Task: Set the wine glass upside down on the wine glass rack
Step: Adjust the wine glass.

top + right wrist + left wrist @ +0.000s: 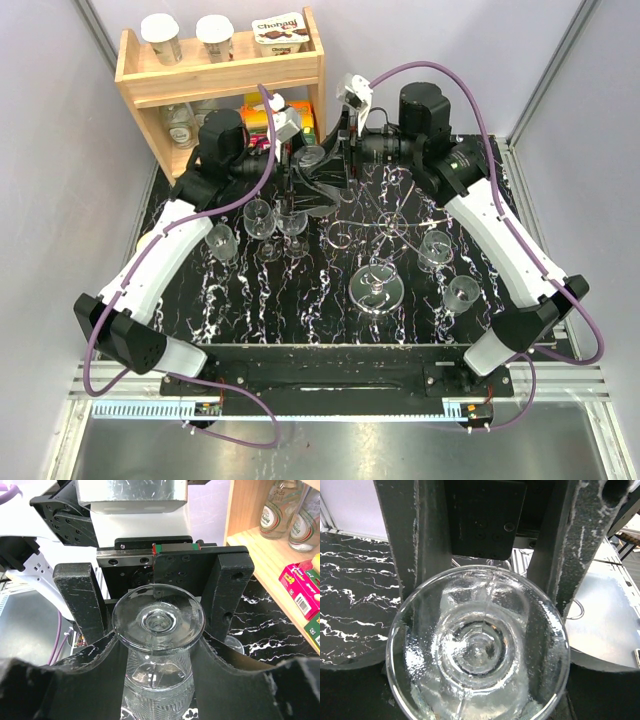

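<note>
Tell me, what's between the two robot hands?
A wine glass, gripped by both the left hand and the right hand; the right wrist view shows it.

Clear wine glass [158,622] aloft; silver wire rack [376,288] upright

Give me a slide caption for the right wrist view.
Glass, foot toward camera, between right gripper fingers, facing the left gripper.

bare table [300,322] runs along the front. from it a narrow lane leads rearward between the left glasses [258,215] and the rack [378,285], whose wire arms spread wide. two more glasses [436,245] stand right of the rack, near the right arm [500,230]. the left arm [170,240] slants along the left edge. at rear centre both arms meet on the wine glass [313,157], just before the shelf [220,75]; little room seems left there.
</note>
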{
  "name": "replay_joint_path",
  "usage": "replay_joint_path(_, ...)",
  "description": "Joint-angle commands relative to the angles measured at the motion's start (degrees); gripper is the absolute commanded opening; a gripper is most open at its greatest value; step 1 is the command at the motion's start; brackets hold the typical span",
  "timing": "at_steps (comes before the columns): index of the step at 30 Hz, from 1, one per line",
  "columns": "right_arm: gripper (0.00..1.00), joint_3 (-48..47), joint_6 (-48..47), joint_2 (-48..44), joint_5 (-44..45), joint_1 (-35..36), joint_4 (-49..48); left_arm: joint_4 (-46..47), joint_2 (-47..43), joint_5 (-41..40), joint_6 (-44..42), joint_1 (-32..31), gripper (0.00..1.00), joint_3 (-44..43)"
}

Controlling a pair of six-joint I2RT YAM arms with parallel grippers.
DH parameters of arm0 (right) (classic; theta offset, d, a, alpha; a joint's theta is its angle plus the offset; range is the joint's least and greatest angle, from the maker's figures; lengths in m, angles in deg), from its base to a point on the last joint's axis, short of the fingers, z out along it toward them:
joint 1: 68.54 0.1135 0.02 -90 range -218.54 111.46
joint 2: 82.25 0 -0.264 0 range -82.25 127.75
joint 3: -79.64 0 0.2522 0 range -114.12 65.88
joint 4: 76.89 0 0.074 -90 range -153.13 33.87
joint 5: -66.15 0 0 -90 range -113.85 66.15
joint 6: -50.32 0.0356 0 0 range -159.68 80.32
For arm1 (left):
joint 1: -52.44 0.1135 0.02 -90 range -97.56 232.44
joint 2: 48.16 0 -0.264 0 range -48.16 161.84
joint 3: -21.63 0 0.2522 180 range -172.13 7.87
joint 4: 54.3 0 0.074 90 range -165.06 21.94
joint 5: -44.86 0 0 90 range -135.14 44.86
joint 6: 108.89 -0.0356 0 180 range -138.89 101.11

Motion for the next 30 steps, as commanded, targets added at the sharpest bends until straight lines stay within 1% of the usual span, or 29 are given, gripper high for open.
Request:
replay_joint_path(1, 0.18, 0.0, 0.7, -0.8, -1.3, 1.8, -2.3, 10.7, -1.8, -0.2, 5.4, -1.7, 0.0, -0.4)
replay_joint_path(3, 0.03, 0.0, 0.9, -0.8, -1.2, 1.8, -2.4, 11.2, -2.3, -0.5, 5.9, -1.8, 0.0, 0.2)
replay_joint_path(4, 0.0, 0.1, 0.9, -0.8, -1.1, 1.8, -2.4, 11.9, -2.2, -0.4, 6.6, -1.8, 0.0, 0.4)
replay_joint_path(7, 0.0, 0.6, 0.5, -1.4, -0.7, 1.8, -2.3, 12.6, -2.5, 0.1, 7.1, -1.8, 0.0, 1.0)
replay_joint_path(9, 0.0, 0.5, 0.2, -1.6, 0.0, 1.9, -1.9, 14.8, -2.7, 0.4, 8.8, -1.8, 0.0, 2.0)
replay_joint_path(10, 0.0, 0.2, 0.0, -1.9, 0.4, 1.8, -1.7, 15.8, -2.7, 0.5, 9.8, -1.8, 0.01, 2.4)
replay_joint_path(11, 0.0, -0.2, -0.5, -2.0, 0.8, 1.8, -1.2, 17.0, -2.6, 0.7, 10.8, -1.8, 0.05, 2.7)
replay_joint_path(14, 0.0, -1.5, -1.0, -1.9, 1.4, 1.9, -0.1, 21.0, -1.8, 1.1, 15.2, -1.8, 0.05, 3.8)
replay_joint_path(16, 0.0, -2.5, -1.4, -1.9, 1.7, 1.9, 0.6, 22.8, -1.4, 1.4, 16.6, -1.8, 0.05, 3.8)
replay_joint_path(23, 0.0, -1.9, -4.9, -4.9, 4.5, 1.7, 3.1, 22.0, 0.1, 0.4, 17.5, -1.8, 0.06, 2.1)
replay_joint_path(29, 0.0, 3.6, -8.4, -8.5, 8.6, 1.7, 3.6, 20.2, 3.0, -0.5, 16.6, -2.9, 0.19, 0.2)
replay_joint_path(30, 0.0, 4.3, -8.7, -9.0, 9.1, 1.5, 3.6, 20.3, 3.3, -0.9, 16.7, -3.2, 0.19, -0.1)
